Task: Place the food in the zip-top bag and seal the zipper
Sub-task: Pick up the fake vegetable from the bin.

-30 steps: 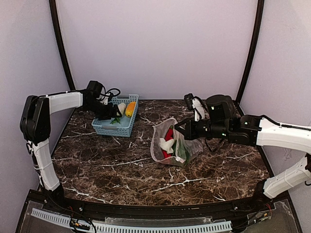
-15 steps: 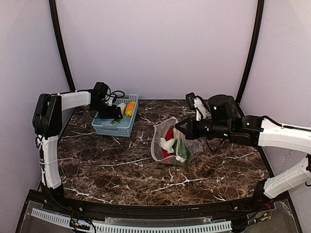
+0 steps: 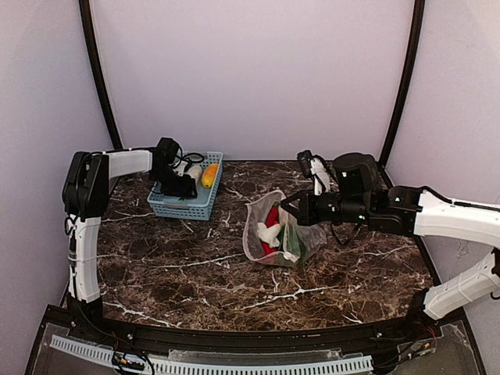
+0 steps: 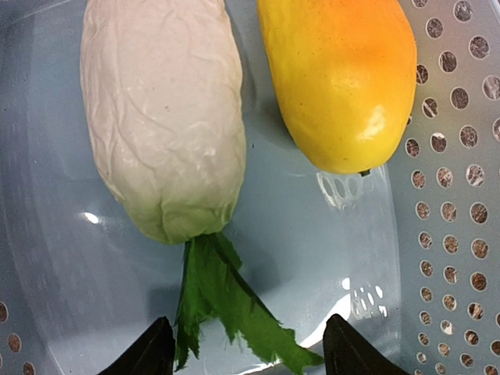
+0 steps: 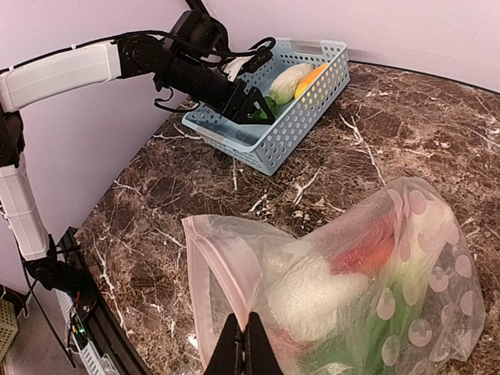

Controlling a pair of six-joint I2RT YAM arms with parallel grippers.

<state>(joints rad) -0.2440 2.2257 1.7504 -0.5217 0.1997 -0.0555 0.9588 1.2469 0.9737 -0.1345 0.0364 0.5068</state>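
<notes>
The clear dotted zip-top bag [image 3: 283,231] lies mid-table with its mouth open toward the left. My right gripper [image 5: 244,344] is shut on the bag's rim at the pink zipper [image 5: 234,266]. White, red and green food [image 5: 312,293] shows through the plastic. My left gripper [image 4: 250,351] is open, low inside the light-blue basket [image 3: 184,209]. Its fingertips [image 4: 152,350] stand on either side of the green leaves [image 4: 215,293] of a white vegetable [image 4: 160,117]. A yellow-orange vegetable [image 4: 340,78] lies beside it.
The basket [image 5: 291,129] sits at the back left near the wall, its perforated side close on the left gripper's right. Dark marble tabletop [image 3: 195,266] spreads between basket and bag. The right arm [image 3: 391,209] reaches in from the right.
The left arm has shifted right and deeper into the basket over the vegetables, and its jaws have narrowed a little. The right gripper and the bag have held still.
</notes>
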